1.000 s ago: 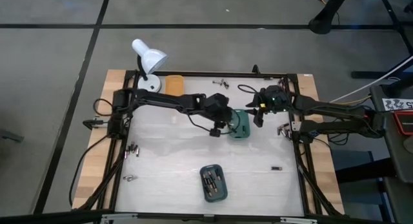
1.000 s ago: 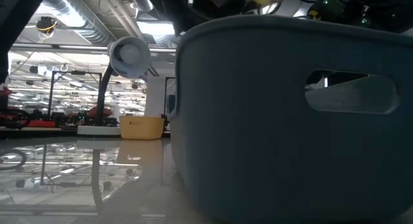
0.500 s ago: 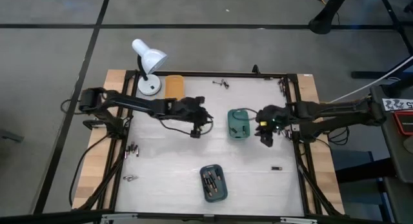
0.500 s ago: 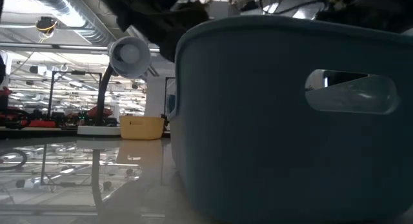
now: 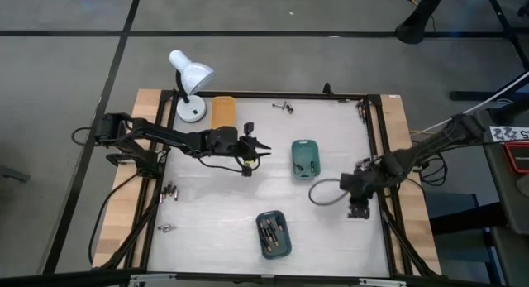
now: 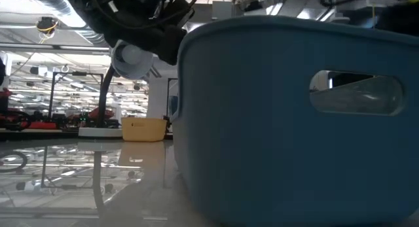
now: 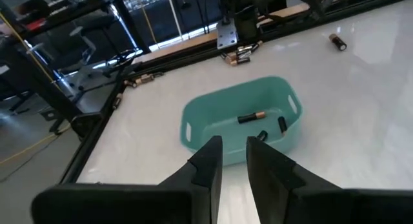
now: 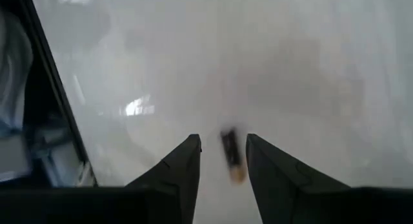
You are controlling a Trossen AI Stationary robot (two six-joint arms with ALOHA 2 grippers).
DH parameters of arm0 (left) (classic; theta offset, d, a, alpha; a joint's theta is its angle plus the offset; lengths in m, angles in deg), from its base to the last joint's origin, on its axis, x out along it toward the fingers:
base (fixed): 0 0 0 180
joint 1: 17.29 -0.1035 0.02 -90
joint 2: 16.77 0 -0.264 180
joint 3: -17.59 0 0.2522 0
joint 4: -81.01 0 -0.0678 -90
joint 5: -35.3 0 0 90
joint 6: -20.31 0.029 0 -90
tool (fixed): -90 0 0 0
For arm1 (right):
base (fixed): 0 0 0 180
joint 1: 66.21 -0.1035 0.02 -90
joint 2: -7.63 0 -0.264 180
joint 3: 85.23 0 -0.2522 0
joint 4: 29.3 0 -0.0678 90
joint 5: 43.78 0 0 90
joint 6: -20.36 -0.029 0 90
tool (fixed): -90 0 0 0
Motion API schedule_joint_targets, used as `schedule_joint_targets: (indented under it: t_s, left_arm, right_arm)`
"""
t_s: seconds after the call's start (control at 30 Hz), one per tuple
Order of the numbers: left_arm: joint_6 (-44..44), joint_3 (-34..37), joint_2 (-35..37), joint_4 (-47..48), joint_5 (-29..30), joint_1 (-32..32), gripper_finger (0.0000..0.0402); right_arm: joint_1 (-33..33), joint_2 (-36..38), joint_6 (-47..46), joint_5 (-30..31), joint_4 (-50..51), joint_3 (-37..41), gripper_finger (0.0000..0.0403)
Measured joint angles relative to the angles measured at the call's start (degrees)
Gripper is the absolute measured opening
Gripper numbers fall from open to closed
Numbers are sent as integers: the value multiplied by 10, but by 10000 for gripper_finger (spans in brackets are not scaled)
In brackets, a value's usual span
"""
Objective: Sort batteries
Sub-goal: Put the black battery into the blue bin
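Batteries (image 7: 250, 118) (tiny dark cylinders, coppery ends) in green tray (image 7: 213, 108); left pincer (image 7: 233, 161) narrowly apart, right pincer (image 8: 222, 161) apart over blurred battery (image 8: 230, 157).

white table (image 5: 215, 212) with trays, lamp (image 5: 190, 82), loose batteries (image 5: 170, 190)

Glossy white tabletop (image 5: 215, 212); smooth plastic tray (image 7: 213, 114)

A big industrial robotics lab: exposed ceiling ducts (image 6: 78, 21), rows of equipment benches (image 6: 46, 119).
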Motion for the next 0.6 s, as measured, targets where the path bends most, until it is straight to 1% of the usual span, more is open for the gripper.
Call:
schedule_joint_targets:
  t_s: [0.13, 0.33, 0.43, 0.6]
  left_arm:
    - [3, 0, 0, 13, 0, 0, 61]
    - [19, 0, 0, 17, 0, 0, 61]
    - [20, 0, 0, 17, 0, -2, 61]
    - [30, 0, 0, 17, 0, -2, 61]
  right_arm:
    - [-43, -8, -43, -18, -21, 11, 127]
    - [-81, -45, -104, -6, -45, 11, 127]
    - [-87, -78, -105, -1, -46, 11, 127]
    - [-86, -125, -66, -14, -55, 11, 127]
